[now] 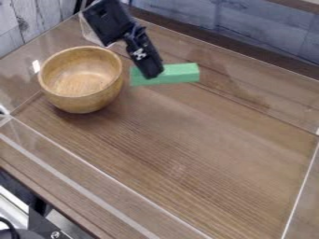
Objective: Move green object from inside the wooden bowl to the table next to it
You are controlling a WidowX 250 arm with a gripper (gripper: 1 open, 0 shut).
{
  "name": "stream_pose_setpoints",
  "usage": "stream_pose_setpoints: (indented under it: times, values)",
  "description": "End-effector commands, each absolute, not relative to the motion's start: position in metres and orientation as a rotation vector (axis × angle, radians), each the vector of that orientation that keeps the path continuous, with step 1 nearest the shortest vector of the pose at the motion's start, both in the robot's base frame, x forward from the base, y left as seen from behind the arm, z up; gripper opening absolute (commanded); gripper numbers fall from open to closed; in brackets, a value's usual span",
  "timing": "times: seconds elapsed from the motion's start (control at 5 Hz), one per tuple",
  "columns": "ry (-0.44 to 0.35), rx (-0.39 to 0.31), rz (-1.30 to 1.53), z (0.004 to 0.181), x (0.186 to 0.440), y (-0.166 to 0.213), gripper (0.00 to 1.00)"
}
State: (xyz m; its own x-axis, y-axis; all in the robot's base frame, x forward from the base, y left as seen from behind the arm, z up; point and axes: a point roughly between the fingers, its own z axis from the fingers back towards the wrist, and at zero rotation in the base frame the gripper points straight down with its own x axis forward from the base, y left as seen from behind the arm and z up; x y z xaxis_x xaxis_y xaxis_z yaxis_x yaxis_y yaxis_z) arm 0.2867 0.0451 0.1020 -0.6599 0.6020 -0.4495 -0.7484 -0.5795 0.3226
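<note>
Just beside the wooden bowl [82,83], the gripper [148,69] clenches the green object [173,75] at its left end. Bare table [200,159] spreads wide toward the clear walls [299,201].

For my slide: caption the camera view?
Gripper shut on green object beside the empty wooden bowl, above the table.
</note>
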Motion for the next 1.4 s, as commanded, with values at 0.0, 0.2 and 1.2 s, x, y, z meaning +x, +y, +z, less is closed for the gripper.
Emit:
stream_pose_setpoints:
  times: [0.0, 0.2, 1.2]
  values:
    - [0.556, -0.416, 2.221, 0.119, 0.299, 0.039, 0.00]
    - [0.542, -0.399, 2.231, 0.117, 0.302, 0.047, 0.00]
    - [0.516, -0.338, 2.221, 0.067, 0.306, 0.056, 0.00]
